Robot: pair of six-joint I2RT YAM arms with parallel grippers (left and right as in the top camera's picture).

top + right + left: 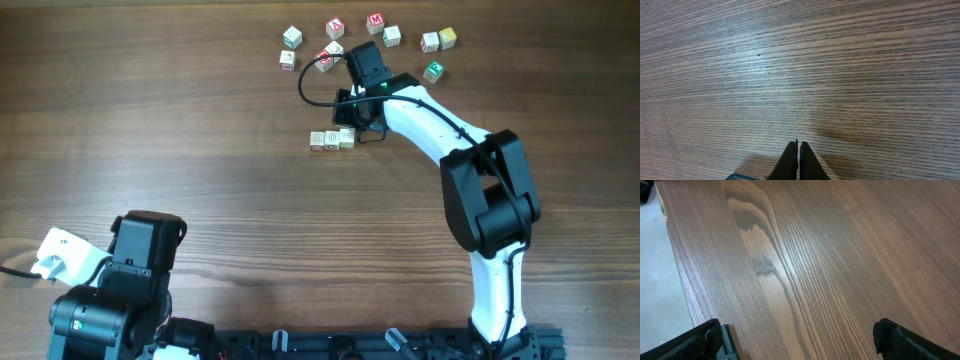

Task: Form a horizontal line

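On tabletop (180,150) centre: horizontal line (332,139) of three pale cubes; right jaws clenched, empty, just beside it; left jaws released, near-left; loose cubes (292,37) far.

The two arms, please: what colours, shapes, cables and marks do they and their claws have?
The right arm has white rounded links and bulky black joints; a thin black cable loops by its wrist, beside a small green light. The left arm is mostly black and boxy, with one white part. The right claw and left claw have black fingers.
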